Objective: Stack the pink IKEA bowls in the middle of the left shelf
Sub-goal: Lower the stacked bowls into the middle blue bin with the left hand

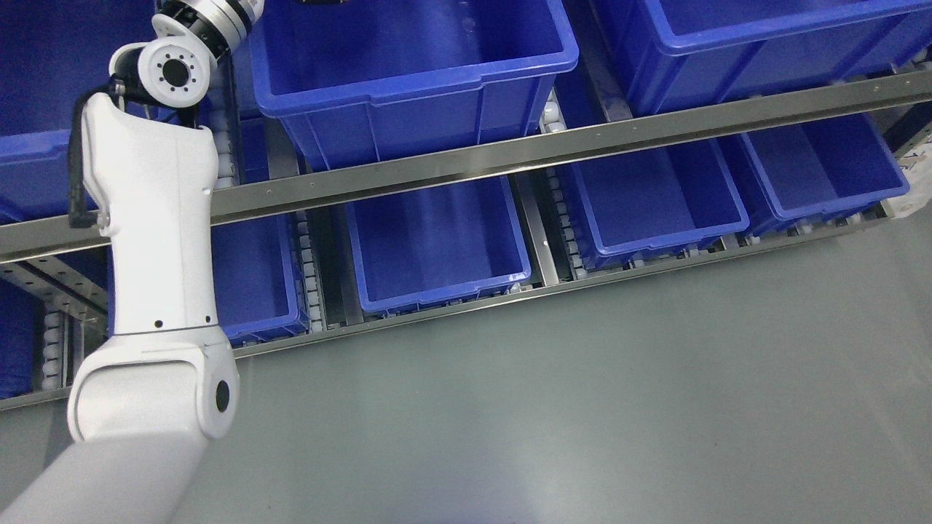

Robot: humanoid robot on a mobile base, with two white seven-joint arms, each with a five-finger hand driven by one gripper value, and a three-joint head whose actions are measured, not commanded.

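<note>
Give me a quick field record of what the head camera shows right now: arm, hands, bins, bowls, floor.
left arm: rises from lower left to the top edge, in front of the shelf rail
robot hand: out of frame past the top edge
right arm: not in view
upper bins: blue bin looks empty
lower bins: blue bins look empty
pink bowls: none visible
floor: grey floor

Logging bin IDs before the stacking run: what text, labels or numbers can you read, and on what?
No readable text in the head view.
Blue bins: no labels showing.
Steel shelf rail: no markings.
Left arm: no print.
White patch at the right edge: too blurred to read.
</note>
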